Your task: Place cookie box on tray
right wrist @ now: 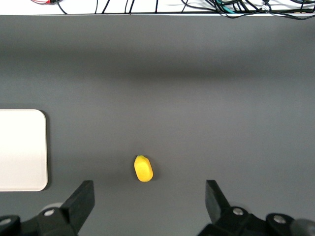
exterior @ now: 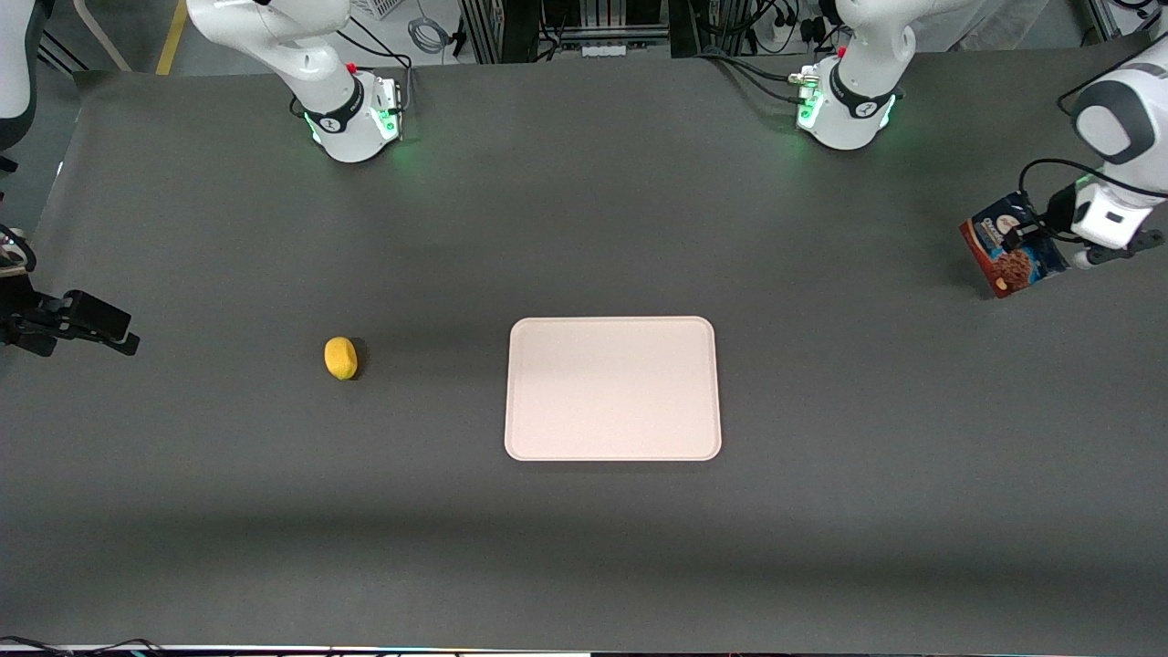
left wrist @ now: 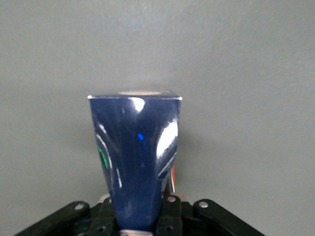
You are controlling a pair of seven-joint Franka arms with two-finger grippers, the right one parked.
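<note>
The cookie box [exterior: 1011, 246], dark blue with a brown cookie picture and a red edge, hangs tilted above the table at the working arm's end, held in my left gripper [exterior: 1036, 234]. In the left wrist view the box's glossy blue side [left wrist: 135, 157] stands between the black fingers [left wrist: 170, 216], which are shut on it. The pale pinkish-beige tray [exterior: 612, 388] lies flat in the middle of the table, nearer the front camera than the box and well toward the parked arm's end from it. Nothing lies on the tray. Its edge also shows in the right wrist view [right wrist: 22, 150].
A small yellow rounded lump [exterior: 340, 357] lies on the dark grey table beside the tray, toward the parked arm's end; it also shows in the right wrist view [right wrist: 143, 168]. The arm bases [exterior: 844, 105] stand along the table's edge farthest from the front camera.
</note>
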